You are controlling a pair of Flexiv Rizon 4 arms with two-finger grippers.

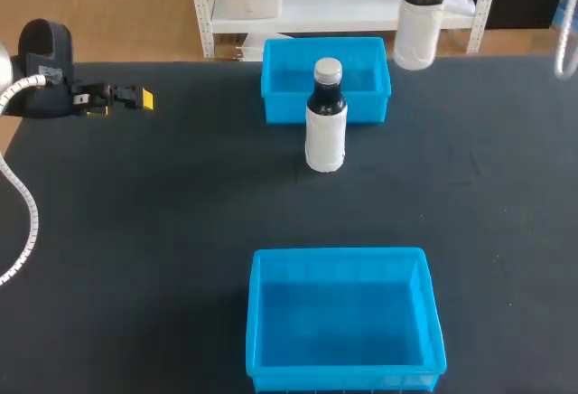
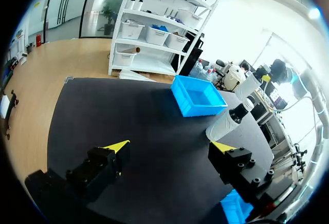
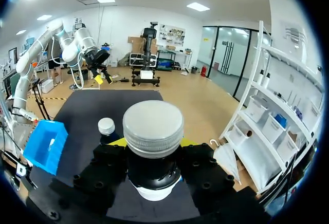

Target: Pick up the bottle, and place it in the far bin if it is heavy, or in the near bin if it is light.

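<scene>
Two blue bins sit on the dark, matte table (image 1: 163, 231), one behind the other. The near bin (image 1: 343, 322) lies closest to me, a shallow rectangular tub with nothing in it. Beyond it, near the middle of the table, a standing bottle (image 1: 325, 127) is upright on the bare surface, well apart from the near bin and just in front of the far bin (image 1: 287, 78). It has a dark body, a grey screw cap and a white label wrapped around its lower half. Any print on that label is too small to read. Off to the left, about level with this bottle, the left gripper (image 2: 171, 148) hangs low over the table. Its two yellow-tipped fingers are spread wide with nothing between them. In its wrist view the standing bottle and the far bin lie ahead of it. The far bin sits at the table's far edge, and nothing shows inside it. Farthest away, to the right of the far bin and raised well above the table, the right gripper (image 3: 152, 144) is clamped around a held bottle (image 1: 418, 28). This one has the same kind of grey ribbed cap, a dark neck and a white body, with no writing legible on it. Its fingers press the bottle just below the cap from both sides.
</scene>
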